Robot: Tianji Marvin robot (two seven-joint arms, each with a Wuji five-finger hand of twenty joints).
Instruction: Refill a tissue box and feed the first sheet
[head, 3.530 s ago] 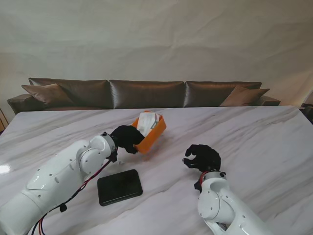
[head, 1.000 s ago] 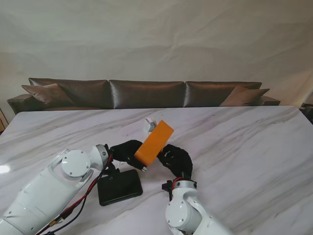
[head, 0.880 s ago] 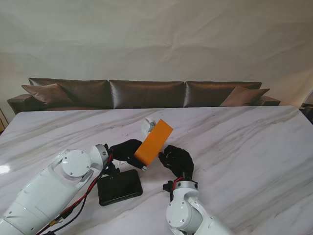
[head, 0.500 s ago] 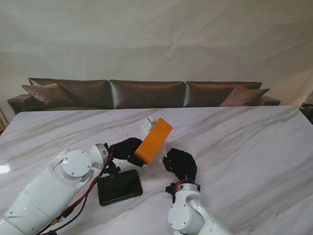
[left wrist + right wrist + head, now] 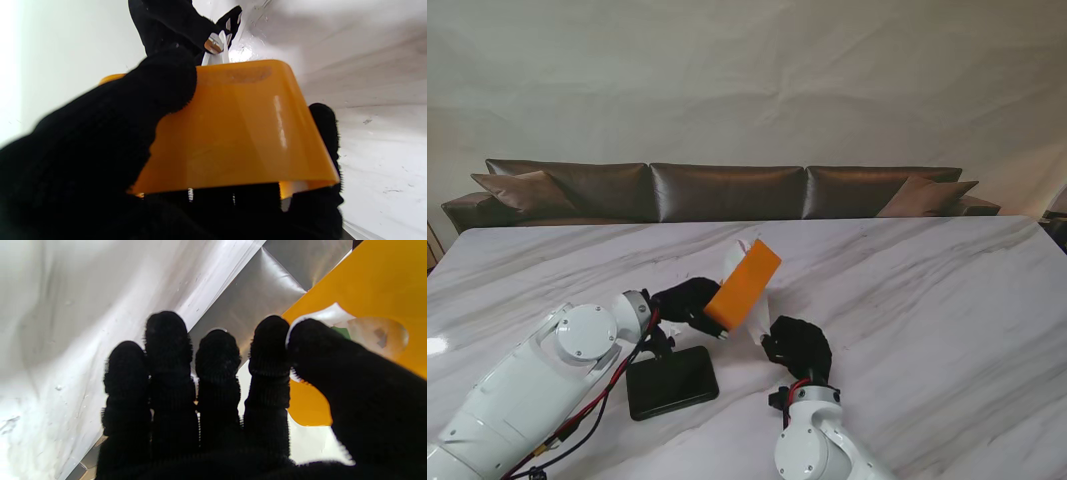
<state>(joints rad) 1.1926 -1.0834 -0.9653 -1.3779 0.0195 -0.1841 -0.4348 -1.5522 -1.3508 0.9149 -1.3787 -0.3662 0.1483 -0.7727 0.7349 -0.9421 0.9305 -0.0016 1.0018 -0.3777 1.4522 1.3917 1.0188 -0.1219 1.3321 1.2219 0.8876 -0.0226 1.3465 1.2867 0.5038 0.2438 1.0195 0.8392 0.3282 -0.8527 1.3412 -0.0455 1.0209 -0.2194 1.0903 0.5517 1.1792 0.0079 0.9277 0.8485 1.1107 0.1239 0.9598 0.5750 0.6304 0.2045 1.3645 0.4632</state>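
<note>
Two black-gloved hands at the orange tissue box (image 5: 743,285), raised off the marble table (image 5: 927,290) and tilted on end. Left hand (image 5: 689,303) clamped around the box's nearer end, thumb over one wall, fingers under the other. Right hand (image 5: 797,345) just beside the box, fingers (image 5: 217,356) together and curled in toward the thumb, thumb against a white tissue sheet (image 5: 755,315) hanging from the box; grip on it impossible to confirm. Black lid (image 5: 672,381) flat on the table, nearer to me.
</note>
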